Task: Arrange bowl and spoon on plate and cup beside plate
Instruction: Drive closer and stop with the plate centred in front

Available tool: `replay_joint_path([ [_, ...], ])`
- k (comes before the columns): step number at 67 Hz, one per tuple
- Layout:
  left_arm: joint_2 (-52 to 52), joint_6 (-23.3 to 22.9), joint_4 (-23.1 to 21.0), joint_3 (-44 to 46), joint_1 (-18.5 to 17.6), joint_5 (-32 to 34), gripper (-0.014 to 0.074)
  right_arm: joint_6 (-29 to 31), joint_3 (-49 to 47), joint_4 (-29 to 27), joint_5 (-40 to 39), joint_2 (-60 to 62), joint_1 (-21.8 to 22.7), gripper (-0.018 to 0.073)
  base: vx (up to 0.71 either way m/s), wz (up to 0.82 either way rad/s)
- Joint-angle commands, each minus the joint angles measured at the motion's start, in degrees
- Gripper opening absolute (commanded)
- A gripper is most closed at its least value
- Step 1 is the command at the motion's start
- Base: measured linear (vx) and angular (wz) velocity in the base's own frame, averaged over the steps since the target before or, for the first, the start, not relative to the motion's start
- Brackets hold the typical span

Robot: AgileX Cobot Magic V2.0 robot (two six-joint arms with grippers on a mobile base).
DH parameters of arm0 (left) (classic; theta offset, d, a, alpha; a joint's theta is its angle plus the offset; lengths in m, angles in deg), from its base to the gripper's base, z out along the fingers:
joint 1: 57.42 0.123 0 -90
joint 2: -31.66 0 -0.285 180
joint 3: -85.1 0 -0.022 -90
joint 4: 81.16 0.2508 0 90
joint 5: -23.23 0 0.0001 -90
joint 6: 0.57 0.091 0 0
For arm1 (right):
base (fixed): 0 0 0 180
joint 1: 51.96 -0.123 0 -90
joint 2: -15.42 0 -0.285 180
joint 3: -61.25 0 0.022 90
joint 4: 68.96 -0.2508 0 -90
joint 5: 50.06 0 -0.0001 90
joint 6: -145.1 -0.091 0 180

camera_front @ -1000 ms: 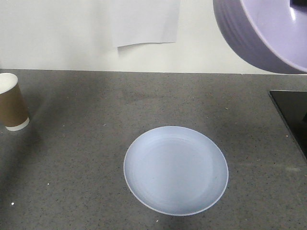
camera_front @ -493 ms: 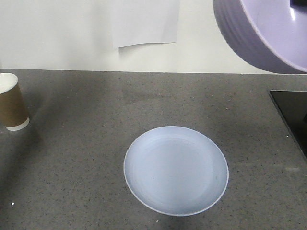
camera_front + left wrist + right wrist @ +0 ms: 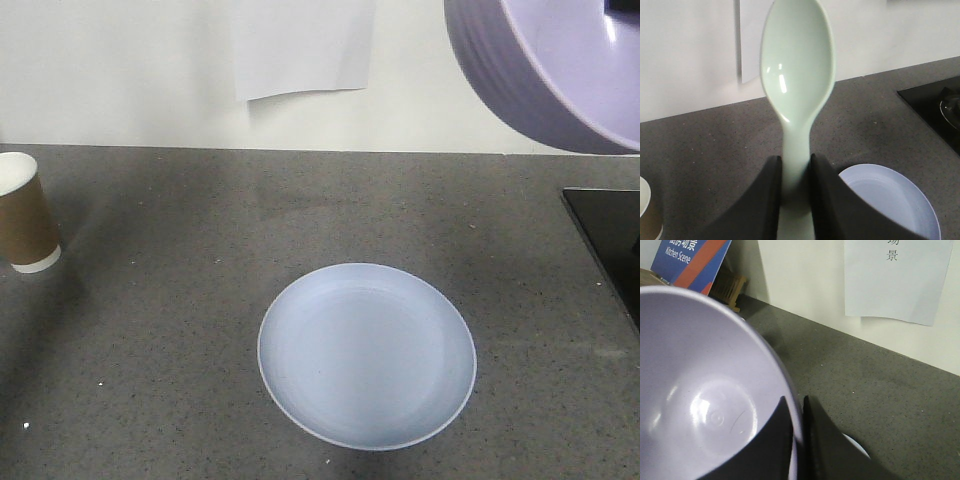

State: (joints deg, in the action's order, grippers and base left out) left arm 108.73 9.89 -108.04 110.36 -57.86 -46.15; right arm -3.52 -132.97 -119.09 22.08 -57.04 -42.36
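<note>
The right gripper (image 3: 799,415) is pinched nearly shut on just the rim of the lavender bowl (image 3: 560,70), which is held aloft and tilted, clear of the bare plate (image 3: 367,355), so I judge it could pivot or slip while being lowered. The left gripper (image 3: 796,172) is clamped on the handle of the mint spoon (image 3: 797,65) (scoop end up). Only the wrist views show either grip, and only the front view shows the paper cup (image 3: 25,225) whole, well left of the plate.

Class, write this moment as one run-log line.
left end effector: shut on pale mint plastic spoon | right end effector: shut on lavender plastic bowl | light blue round plate: bare | brown paper cup: upright, apart from plate
</note>
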Motion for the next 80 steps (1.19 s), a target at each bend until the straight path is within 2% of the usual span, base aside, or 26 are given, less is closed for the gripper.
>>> replay_joint_path([
  [1, -0.8, 0.0, -1.8, 1.4, -0.4, 3.7, -0.0008, -0.1, -1.5, -3.0, -2.6, 0.9, 0.3, -0.0006, 0.0, 0.0],
  [80, -0.8, 0.0, -1.8, 1.4, -0.4, 3.7, -0.0008, -0.1, -1.5, -3.0, -2.6, 0.9, 0.3, -0.0006, 0.0, 0.0],
])
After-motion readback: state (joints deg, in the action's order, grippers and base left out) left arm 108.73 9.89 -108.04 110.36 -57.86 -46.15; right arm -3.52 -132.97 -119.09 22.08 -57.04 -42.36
